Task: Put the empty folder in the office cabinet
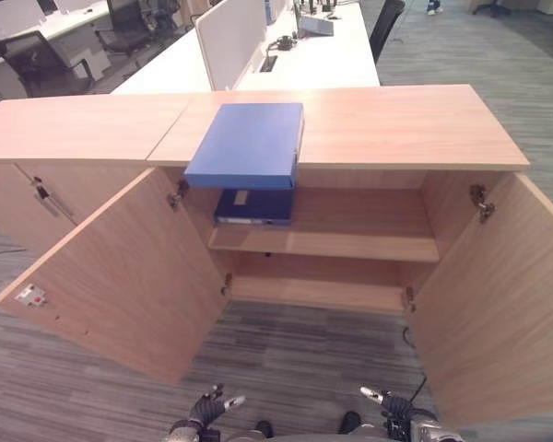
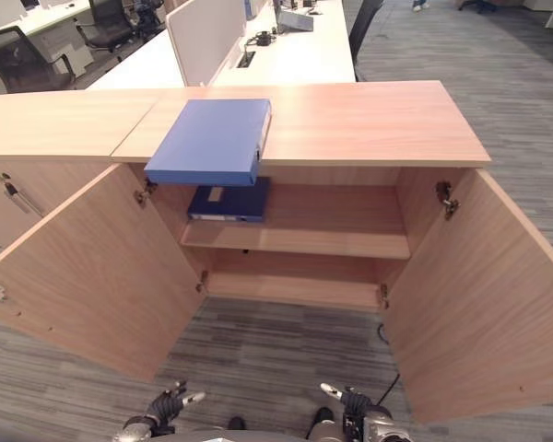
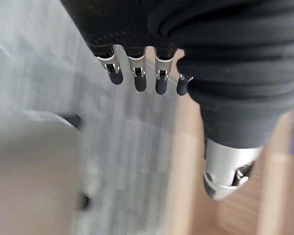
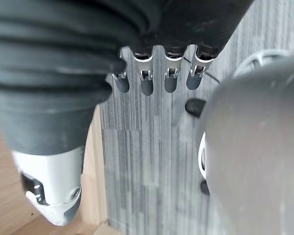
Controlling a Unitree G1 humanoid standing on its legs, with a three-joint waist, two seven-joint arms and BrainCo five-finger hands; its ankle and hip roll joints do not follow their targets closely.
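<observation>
Left eye view has the blue folder (image 1: pixel 249 143) lying flat on top of the open cabinet (image 1: pixel 396 129), overhanging its front edge. Left hand (image 1: pixel 205 408) and right hand (image 1: pixel 394 405) hang low, fingers relaxed, holding nothing

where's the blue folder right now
The blue folder lies flat on the cabinet top, left of centre, its front edge overhanging the open compartment just above a darker folder on the upper shelf.

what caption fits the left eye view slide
Blue folder overhanging the open cabinet top, darker folder shelved below.
</observation>
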